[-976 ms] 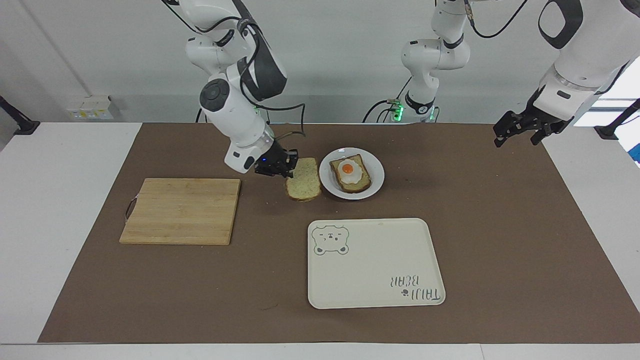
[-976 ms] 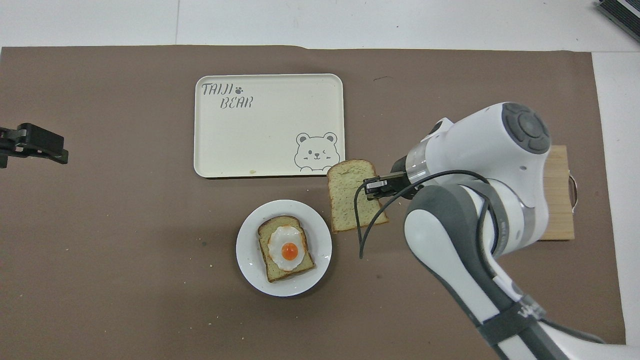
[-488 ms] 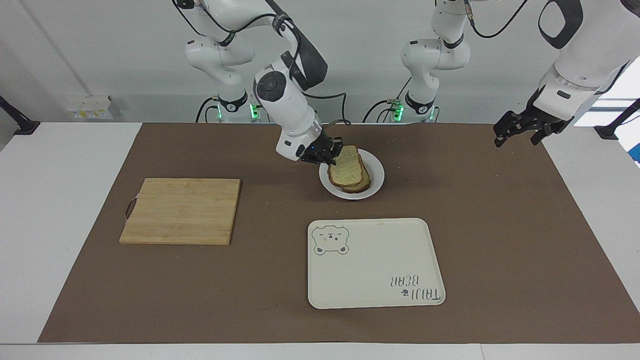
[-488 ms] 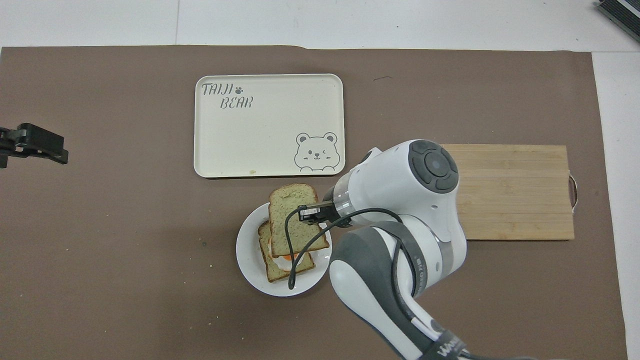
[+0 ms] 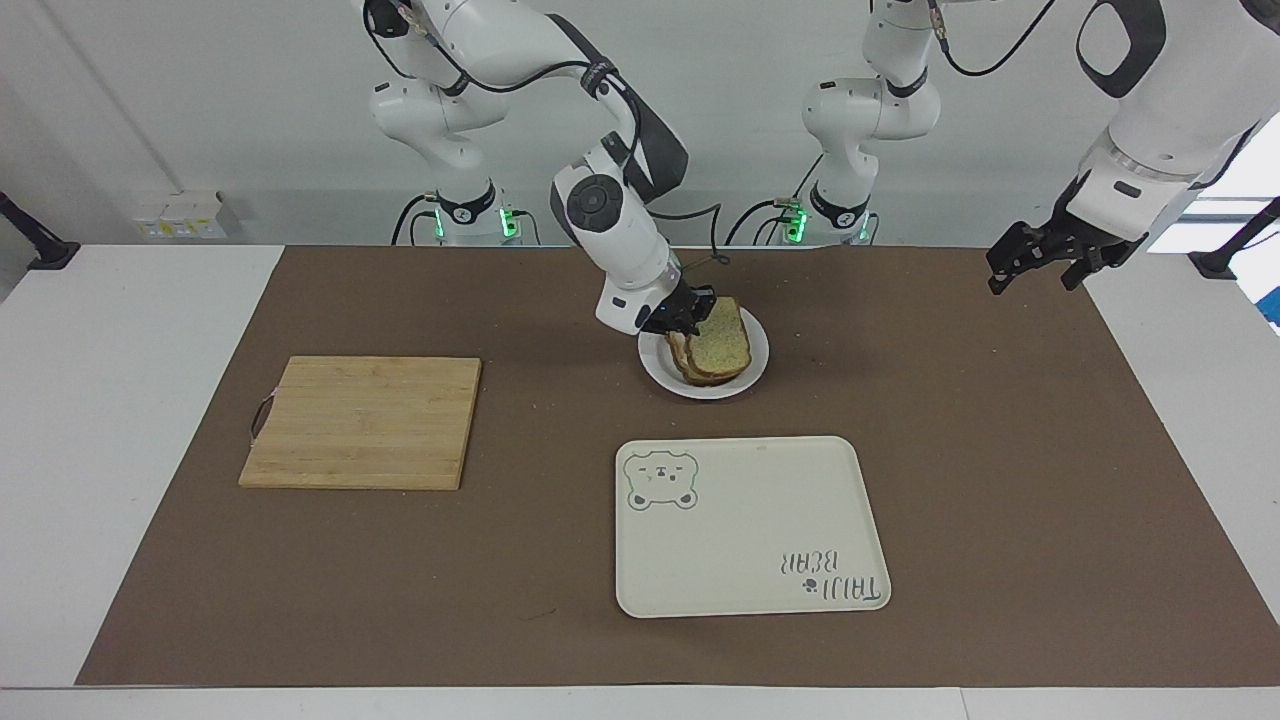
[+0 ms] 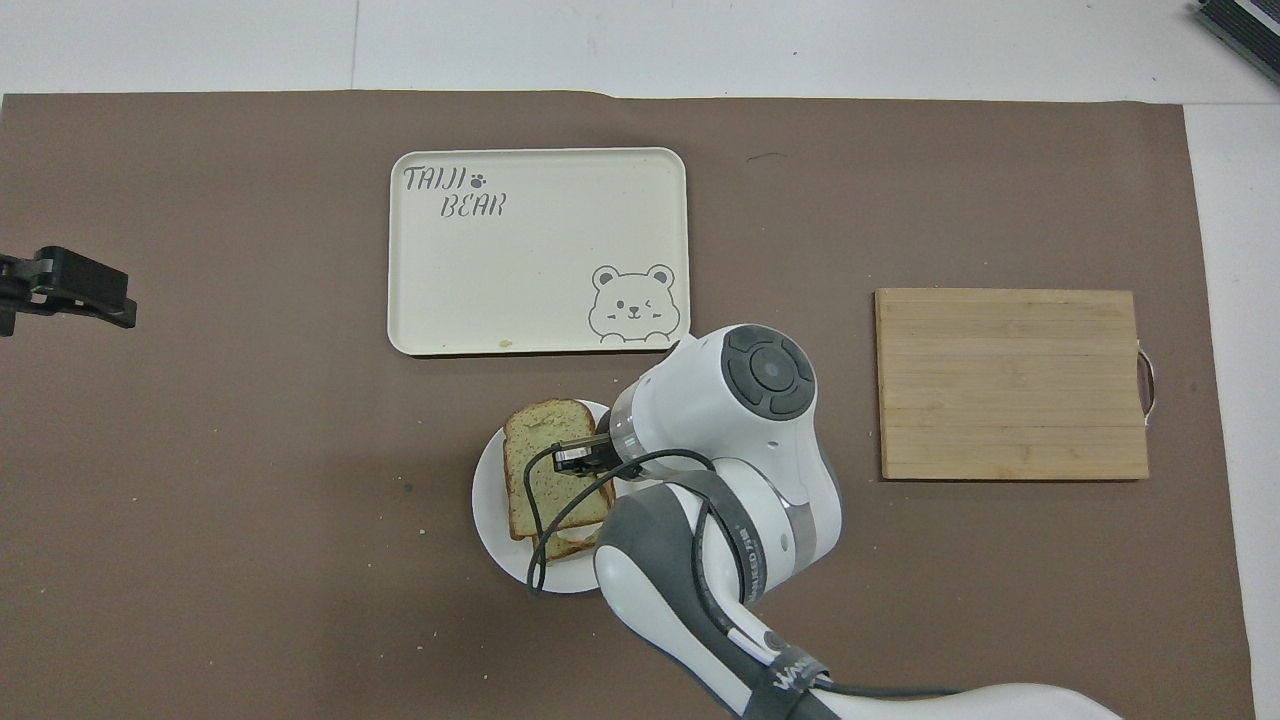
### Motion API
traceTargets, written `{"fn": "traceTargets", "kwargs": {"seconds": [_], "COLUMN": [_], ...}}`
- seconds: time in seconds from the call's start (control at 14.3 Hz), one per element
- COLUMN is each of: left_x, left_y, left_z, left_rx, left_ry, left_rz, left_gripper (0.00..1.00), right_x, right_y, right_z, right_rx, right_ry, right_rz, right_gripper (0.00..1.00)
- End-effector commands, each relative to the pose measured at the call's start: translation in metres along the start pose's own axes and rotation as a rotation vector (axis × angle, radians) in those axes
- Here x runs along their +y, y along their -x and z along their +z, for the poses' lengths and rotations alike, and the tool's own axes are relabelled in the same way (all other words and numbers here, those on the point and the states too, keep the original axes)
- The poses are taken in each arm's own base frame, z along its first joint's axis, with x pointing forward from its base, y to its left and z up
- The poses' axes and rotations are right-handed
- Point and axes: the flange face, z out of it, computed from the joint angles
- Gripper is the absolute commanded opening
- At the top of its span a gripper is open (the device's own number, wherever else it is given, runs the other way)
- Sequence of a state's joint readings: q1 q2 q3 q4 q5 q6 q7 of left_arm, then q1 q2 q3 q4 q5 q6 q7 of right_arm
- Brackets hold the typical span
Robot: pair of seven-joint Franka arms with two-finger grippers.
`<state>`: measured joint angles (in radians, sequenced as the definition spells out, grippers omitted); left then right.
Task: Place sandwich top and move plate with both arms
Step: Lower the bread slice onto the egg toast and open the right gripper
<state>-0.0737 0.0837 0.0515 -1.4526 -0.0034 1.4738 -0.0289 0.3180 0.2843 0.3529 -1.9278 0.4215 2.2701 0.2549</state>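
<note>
The right gripper (image 5: pixel 693 318) is clenched on the edge of the sandwich top (image 5: pixel 722 342), holding that plain speckled slice over the lower slice (image 5: pixel 690 366) on the plate (image 5: pixel 752 372); only a thin strip of the lower slice's crust shows beneath it, and the overhead view gives a glimpse of filling at the slice's near edge. From the facing view the top slice looks tilted, its gripped side raised, so I cannot tell whether it is resting on the stack or just above it. The plate sits near the middle of the brown mat (image 5: pixel 1000 450), closer to the mat's edge on the robots' side than the cream tray (image 5: pixel 750 540), which lies just beside it toward the mat's outer edge. A wooden cutting board (image 5: pixel 362 420) lies well apart, toward the right arm's end of the mat. The left gripper (image 5: pixel 1040 262) waits in the air over the middle of the mat's side at the left arm's end, its fingers released and holding nothing. As I judge it, the 1st part of the task is nearly done: the slice is lined up roughly over the stack but not yet let go. Still left are the release and the whole 2nd part, moving the plate with both arms, probably to the tray.
</note>
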Motion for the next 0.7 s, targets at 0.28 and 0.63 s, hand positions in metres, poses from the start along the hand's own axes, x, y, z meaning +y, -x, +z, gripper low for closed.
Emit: {"fn": "traceTargets", "kwargs": {"seconds": [0.28, 0.63], "left_x": [-0.002, -0.002], "left_y": [0.007, 0.007], "left_z": [-0.003, -0.003], "left_rx": [-0.007, -0.007], "left_ry": [0.002, 0.001], "left_rz": [-0.005, -0.006], "left_gripper": [1.00, 1.00], "right_x": [0.004, 0.014], "right_y": [0.010, 0.011], "right_z": [0.031, 0.033], "right_rx": [-0.001, -0.010], "right_ry": [-0.007, 0.003], "right_rz": [0.005, 0.035], "right_gripper": [0.00, 0.00]}}
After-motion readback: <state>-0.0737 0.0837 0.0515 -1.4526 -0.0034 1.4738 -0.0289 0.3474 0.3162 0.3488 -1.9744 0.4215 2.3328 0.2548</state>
